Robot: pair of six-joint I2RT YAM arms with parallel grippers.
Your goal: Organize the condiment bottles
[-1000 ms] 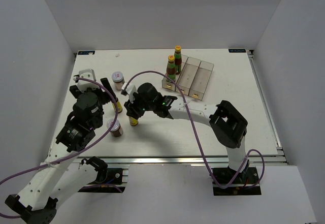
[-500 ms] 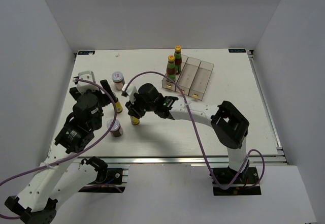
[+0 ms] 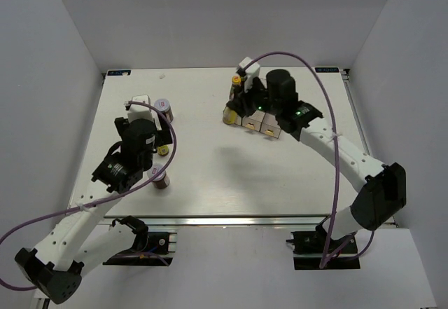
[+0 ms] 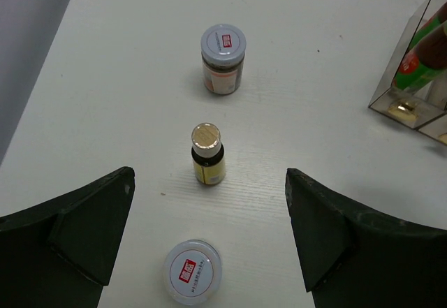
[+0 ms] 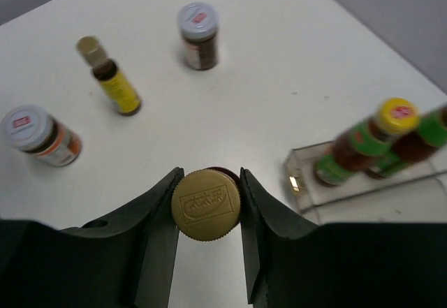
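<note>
Carried over from the left arm's side, a slim yellow-brown gold-capped bottle (image 5: 206, 207) sits pinched in the right claw (image 5: 207, 186), with the clear three-compartment tray (image 5: 302, 175) holding two red sauce bottles (image 5: 356, 147) ahead to its right. Left claw (image 4: 208, 179) gapes wide; before it stand a squat white-lidded jar (image 4: 192, 272), a second slim bottle (image 4: 207, 156) and a farther jar (image 4: 223, 59).

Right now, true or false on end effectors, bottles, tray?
1. The right end effector is shut on a gold-capped bottle. True.
2. The left end effector grips something. False: it is open and holds nothing.
3. Both red sauce bottles stand in the tray. True.
4. Three white-lidded jars sit outside the tray. False: only two jars are there.
5. The slim bottle between those jars lies on its side. False: it stands upright.
</note>
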